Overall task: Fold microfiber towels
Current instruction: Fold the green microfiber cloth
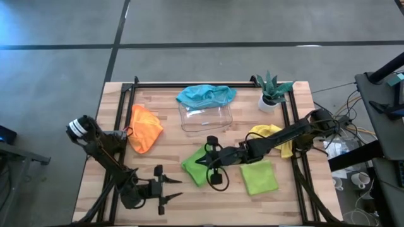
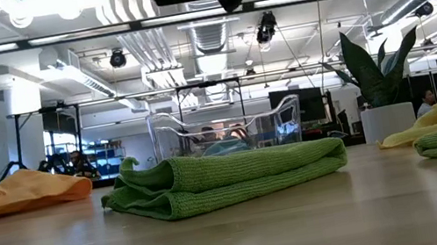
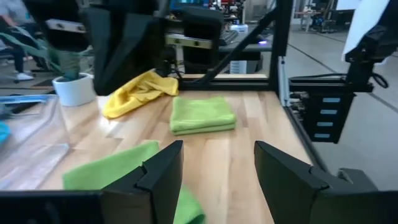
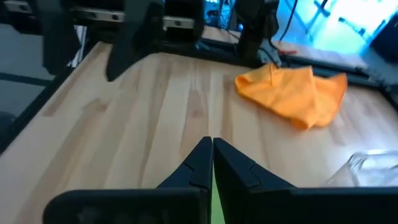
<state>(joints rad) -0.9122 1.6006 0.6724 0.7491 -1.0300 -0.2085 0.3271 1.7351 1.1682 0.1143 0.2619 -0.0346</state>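
- High view: five towels are spread over the worktop. An orange towel lies crumpled on the left, a teal towel is draped over the clear plastic tray, and a yellow towel lies partly under the right arm. One lime green towel is folded on the right; a second lime green towel lies mid-worktop. The right gripper is seen high above this second towel; the left gripper is moving near the front edge, well apart from any cloth. A small potted plant stands at the back right.
- Low view: the middle lime green towel is seen doubled over, its upper layer loose at one end. Nothing is pinched there, so the fold could spring open if it is brushed by the arm overhead.
- Left wrist view: the left fingers are held partly open, with nothing between them; towels lie on the wood ahead.
- Right wrist view: the right fingers are pressed together, and no cloth is seen clamped; a sliver of green shows beneath them. The orange towel lies beyond, near the tray corner. If that towel is reached for carelessly, the tray could be nudged and the teal towel dragged off it.
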